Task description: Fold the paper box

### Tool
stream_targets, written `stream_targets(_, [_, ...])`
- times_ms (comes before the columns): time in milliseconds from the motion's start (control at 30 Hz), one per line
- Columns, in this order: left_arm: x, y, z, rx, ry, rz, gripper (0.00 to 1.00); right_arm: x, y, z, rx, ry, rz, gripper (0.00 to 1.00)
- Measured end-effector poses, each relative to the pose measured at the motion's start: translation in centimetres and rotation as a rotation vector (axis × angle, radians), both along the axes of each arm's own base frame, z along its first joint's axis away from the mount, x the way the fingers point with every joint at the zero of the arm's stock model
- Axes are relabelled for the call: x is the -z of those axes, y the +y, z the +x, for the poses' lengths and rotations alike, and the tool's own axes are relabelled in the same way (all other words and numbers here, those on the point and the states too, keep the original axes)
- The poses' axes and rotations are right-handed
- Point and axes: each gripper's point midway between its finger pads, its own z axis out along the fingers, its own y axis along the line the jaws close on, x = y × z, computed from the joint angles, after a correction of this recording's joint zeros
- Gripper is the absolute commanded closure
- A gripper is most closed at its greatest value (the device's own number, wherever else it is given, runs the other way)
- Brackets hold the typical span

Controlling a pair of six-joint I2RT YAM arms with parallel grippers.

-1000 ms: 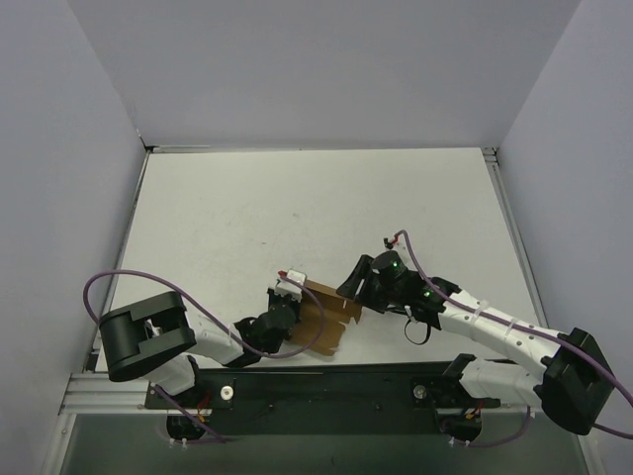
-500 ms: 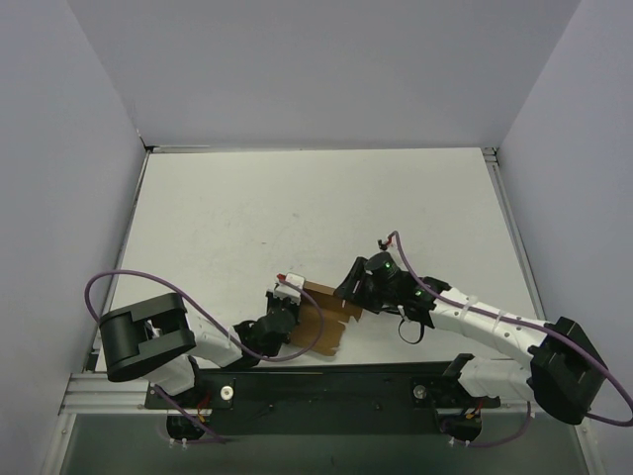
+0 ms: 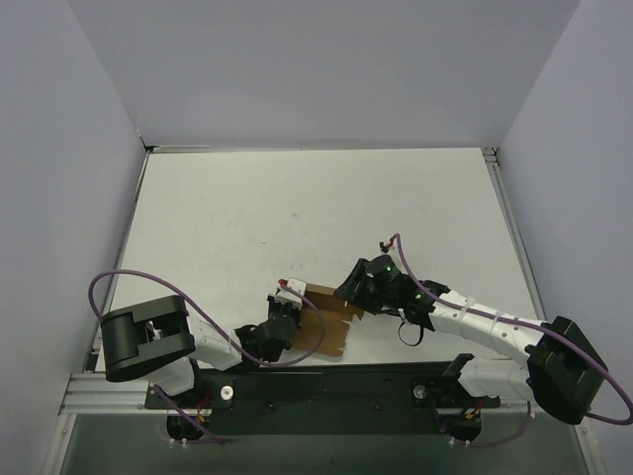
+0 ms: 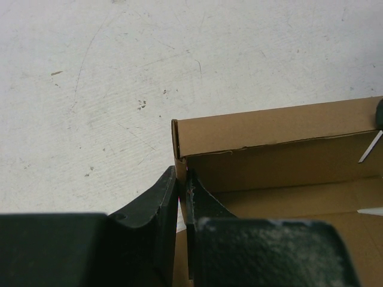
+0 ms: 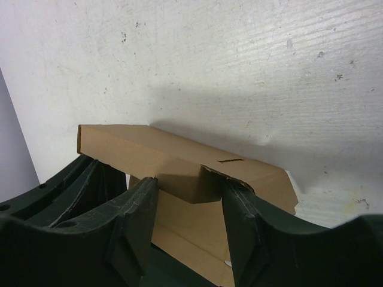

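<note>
so the whole thing sits on a scuffed white table (image 3: pixel 297 218), and the plain brown cardboard paper box (image 3: pixel 331 327) is down at the near edge, right between the two arms. it's half built: one long wall (image 4: pixel 275 128) is standing, the floor panel lies flat, and the near side with its notched tabs looks loose

the black two-finger left gripper (image 4: pixel 181 179) has its fingers pressed together on the corner end of that upright wall, one finger outside and one inside, so it's basically the clamp holding the paper box in place. the right gripper (image 5: pixel 190 192) comes in from the other end with its fingers spread, straddling a short flap (image 5: pixel 185 179) that hangs off the top edge of the wall, beside a little slot (image 5: pixel 230 160). can't tell from the wrist view whether the pads are actually touching the flap or just sitting either side of it

my read: we're mid-fold, on the step where an end flap gets caught and turned in. next move, I reckon, needs the right gripper to nip that flap squarely, then swing it round its crease without dragging the whole box along, while the left gripper keeps the corner pinned. it's thin card, so too hard a push would probably buckle the wall instead of bending the crease
</note>
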Motion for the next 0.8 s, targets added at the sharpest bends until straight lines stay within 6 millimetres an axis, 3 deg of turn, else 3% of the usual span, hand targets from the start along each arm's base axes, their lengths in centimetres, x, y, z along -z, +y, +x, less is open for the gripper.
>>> stream_targets(800, [0.4, 0.0, -2.5, -0.025, -0.003, -0.069, 1.0, 0.1, 0.2, 0.7, 0.105, -0.017, 0.171, 0.7])
